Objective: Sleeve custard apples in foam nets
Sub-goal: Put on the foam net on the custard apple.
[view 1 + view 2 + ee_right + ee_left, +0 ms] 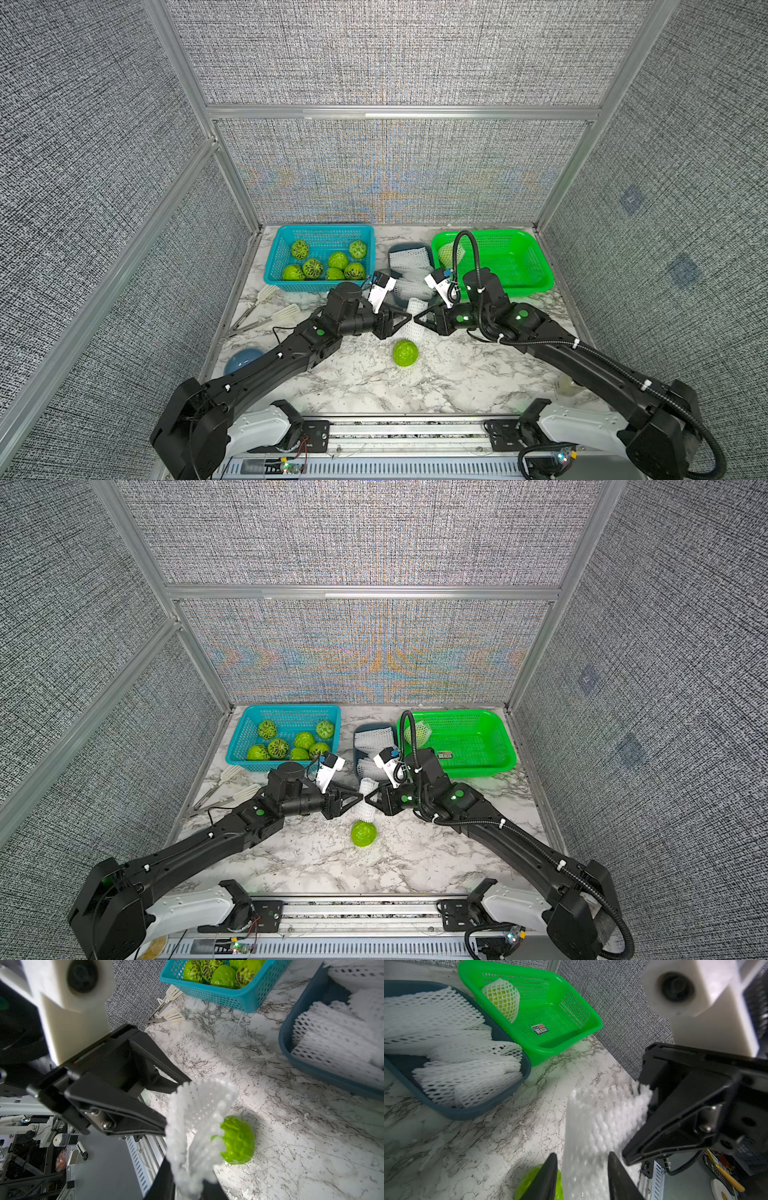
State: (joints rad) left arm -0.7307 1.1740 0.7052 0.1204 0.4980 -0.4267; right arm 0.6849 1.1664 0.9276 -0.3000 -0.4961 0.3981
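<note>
Foam, white, diamond-mesh: foam net (410, 331) noted at table centre, hung roughly upright between both grippers, lower end close over the loose custard apple (405, 353) on the marble table (457, 382); contact between net and fruit not determinable. Judged almost weightless, soft and springy; likely to fall back flat if let go, and to tear at the mesh if overstretched. Best taken at the rim of the mouth, on opposite sides, to pull it wide. Fruit judged firm and fairly heavy, bumpy enough to snag the mesh, round enough to roll if nudged; best left seated on the table and covered from above. Left gripper (583, 1159): jaws part-way apart, around the net's edge, not yet pinching it. Right gripper (188, 1178): jaws nearly together, nipping the opposite edge of the same net. No contact with the fruit seen from either. Elsewhere: seven bare fruits (312, 268) in blue basket (272, 259), one sleeved fruit (501, 999) in green basket (540, 282), spare nets (409, 257) in dark tray (477, 1112) between the baskets.
</note>
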